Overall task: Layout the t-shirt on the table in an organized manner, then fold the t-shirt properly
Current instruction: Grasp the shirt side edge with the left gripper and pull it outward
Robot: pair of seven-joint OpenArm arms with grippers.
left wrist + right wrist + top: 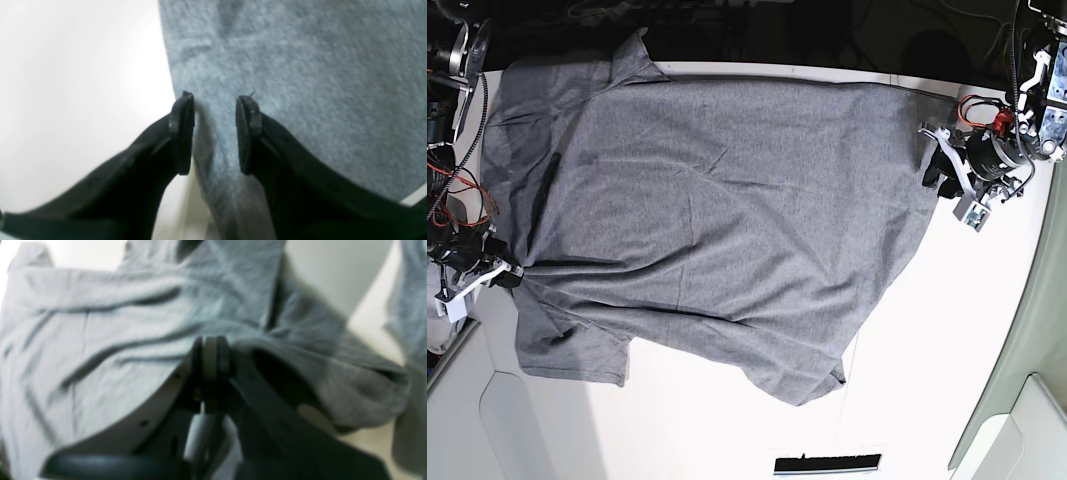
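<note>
The heather-grey t-shirt (707,200) lies spread over the white table (727,420), creased toward its left edge. My right gripper (512,272) sits at that left edge, shut on a pinch of the t-shirt (100,323), and the cloth is drawn to a point at it. In the right wrist view the right gripper (211,343) has its fingertips pressed together, with cloth draped over one finger. My left gripper (937,165) is at the shirt's right edge. In the left wrist view the left gripper (215,100) is open, and the t-shirt (317,83) edge runs between its black fingers over the table (66,83).
A black strip (827,463) lies near the table's front edge. Red and black cables (452,190) hang beside the right arm at the left. The table's right edge (1027,300) runs close to the left arm. The back edge borders a dark area.
</note>
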